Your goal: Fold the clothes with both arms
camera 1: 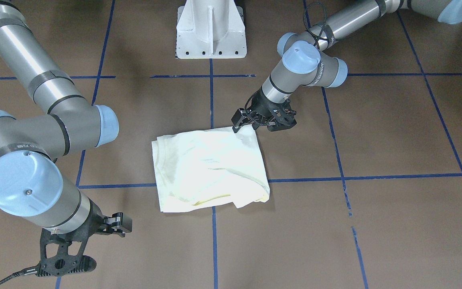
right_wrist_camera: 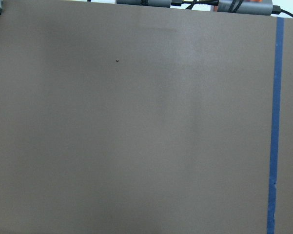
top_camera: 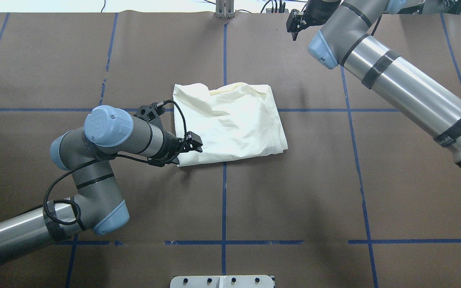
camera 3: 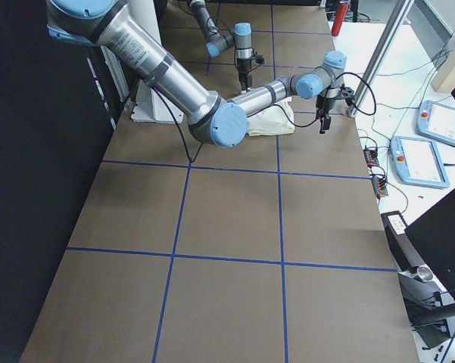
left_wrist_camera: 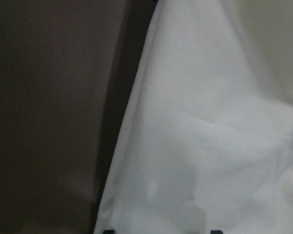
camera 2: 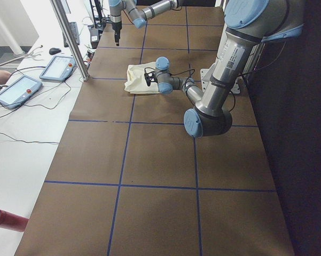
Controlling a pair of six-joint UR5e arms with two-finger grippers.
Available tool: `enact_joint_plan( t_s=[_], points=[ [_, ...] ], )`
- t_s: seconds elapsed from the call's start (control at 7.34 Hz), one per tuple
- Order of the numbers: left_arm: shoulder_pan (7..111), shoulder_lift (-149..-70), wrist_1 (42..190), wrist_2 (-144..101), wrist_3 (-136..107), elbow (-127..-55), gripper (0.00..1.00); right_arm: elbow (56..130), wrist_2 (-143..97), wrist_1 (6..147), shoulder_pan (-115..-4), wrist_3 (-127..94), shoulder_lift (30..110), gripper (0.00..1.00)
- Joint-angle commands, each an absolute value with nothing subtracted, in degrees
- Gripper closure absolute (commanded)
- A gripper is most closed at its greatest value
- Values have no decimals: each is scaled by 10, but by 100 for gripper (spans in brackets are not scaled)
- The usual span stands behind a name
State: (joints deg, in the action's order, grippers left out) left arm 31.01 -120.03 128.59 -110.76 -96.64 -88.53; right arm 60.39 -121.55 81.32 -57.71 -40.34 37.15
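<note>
The table point(camera 1: 375, 224) is covered with brown paper and divided into large squares by lines of blue tape point(camera 1: 375, 176). At the top centre of the front-facing view stands a white metal pedestal point(camera 1: 211, 28).

The cream-white shirt point(camera 1: 211, 168) lies in the middle of this frame, folded into a rough rectangle with some wrinkles, plain side up. It lies flat on the table and covers a crossing of the blue lines.

The left arm point(camera 1: 307, 66) enters from the upper right of the frame and bends down to the shirt's upper right corner. The left end effector point(camera 1: 251, 122) is low at that corner. In its wrist view the cloth fills most of the picture, and two dark tips show at the bottom edge with a wide space between them, so its fingers are spread. I cannot tell if they touch the cloth.

The right arm point(camera 1: 26, 132) fills the left side of the frame. The right end effector point(camera 1: 116, 224) is at the lower left, well apart from the shirt. Its wrist view shows brown paper, one blue line, and grey devices with cables at the top edge. I cannot tell whether its fingers are apart or together.
</note>
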Motion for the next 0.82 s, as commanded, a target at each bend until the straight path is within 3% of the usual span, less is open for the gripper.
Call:
enact_joint_plan(
  t_s=[0.0,0.41,0.68],
  points=[
    [332,-1164,1209,-1114,-910,-981,1,676,-1260,814,-597,-401,437,0],
    [420,-1058,1071,-1118,-704,-1148,1,807,-1291,816,-664,-335,594,0],
    [559,-966,1069,-1201,-497,-1156,1,825,-1323,819,-738,-188,685,0]
  ],
)
